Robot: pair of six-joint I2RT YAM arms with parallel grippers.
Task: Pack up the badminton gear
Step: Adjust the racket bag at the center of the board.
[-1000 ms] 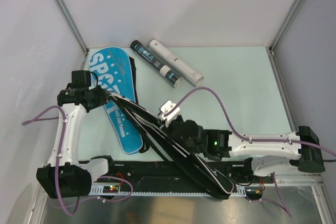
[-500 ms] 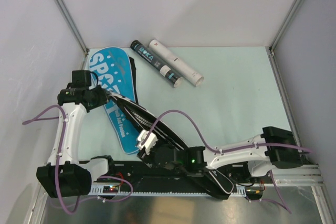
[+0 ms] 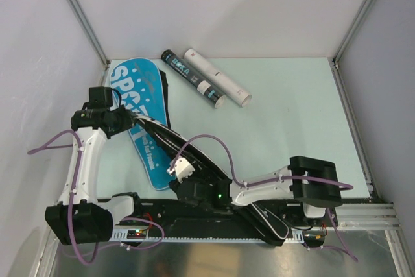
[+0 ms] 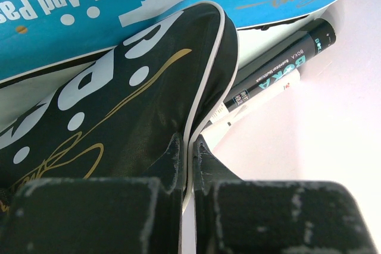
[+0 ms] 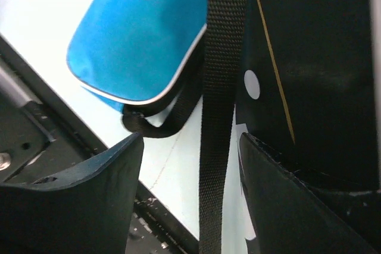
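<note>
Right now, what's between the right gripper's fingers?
A black webbing strap runs through the gap between the fingers of the open right gripper, apparently touching neither. The right wrist view shows it.

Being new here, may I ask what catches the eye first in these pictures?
A blue SPORT bag lies at the table's left rear; a black bag slants across it toward the near edge, its rim pinched by the left gripper. The open right gripper hovers over a black strap, and a black tube and a white tube lie side by side at the rear.
</note>
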